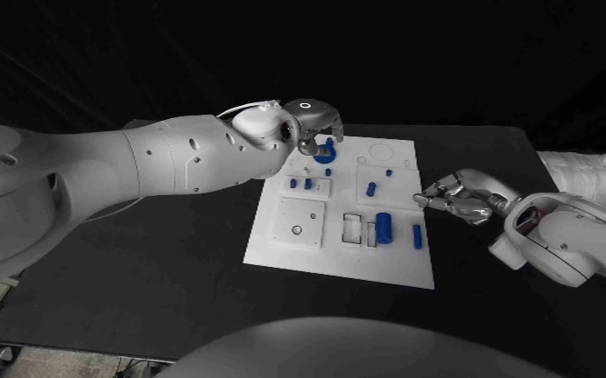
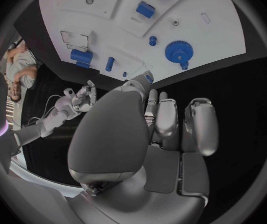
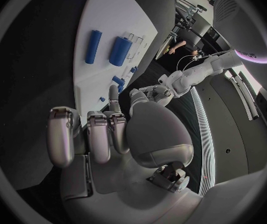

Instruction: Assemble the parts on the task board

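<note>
The white task board lies mid-table with several blue parts on it: a gear at its far left corner, small pegs, a thick cylinder and a thin one. My left hand hovers over the far left corner, just beside the gear. Its fingers are curled in, and nothing is held between them. My right hand hangs just off the board's right edge, fingers loosely bent and apart with nothing in them. The right wrist view shows both cylinders lying beyond its fingers.
Black table surrounds the board on all sides. My bulky left arm reaches across the table's left half up to the board's far corner. The right forearm lies right of the board.
</note>
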